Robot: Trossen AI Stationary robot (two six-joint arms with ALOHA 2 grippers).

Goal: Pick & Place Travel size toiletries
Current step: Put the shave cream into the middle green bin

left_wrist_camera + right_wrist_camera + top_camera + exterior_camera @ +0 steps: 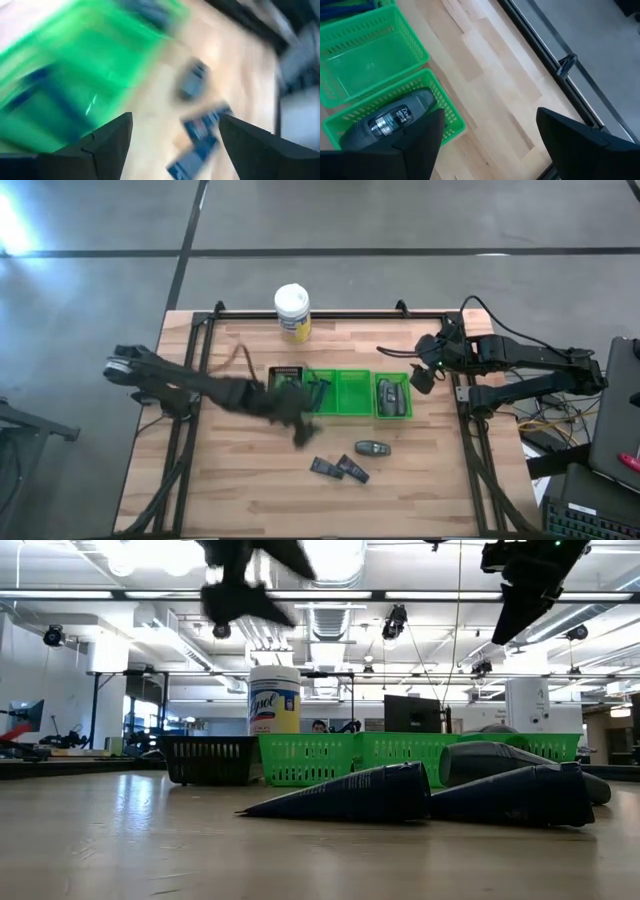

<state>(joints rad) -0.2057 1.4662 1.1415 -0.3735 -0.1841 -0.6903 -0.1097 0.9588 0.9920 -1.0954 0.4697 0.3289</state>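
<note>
Wooden slats make up the table (250, 490), framed by dark rails and standing on a grey floor, with a long ceiling-lit hall behind it in the low view. Along the middle stands a row of bins: a black bin (287, 376) at the left end, then three green bins (352, 392). One green bin holds two grey oblong tubes (395, 119); the one beside it looks bare in the right wrist view. Dark blue razors (318, 388) lie in the green bin next to the black one. A yellow jar (292, 314) with a white lid stands near the far edge. On the bare wood in front of the bins lie two small dark flat packets (339, 468), touching, and another grey tube (372, 447) just beside them. The left gripper (297, 432) hangs over the table in front of the black bin, blurred, its jaws spread apart and empty. The right gripper (424, 376) hovers beside the rightmost green bin, jaws open and holding nothing.
</note>
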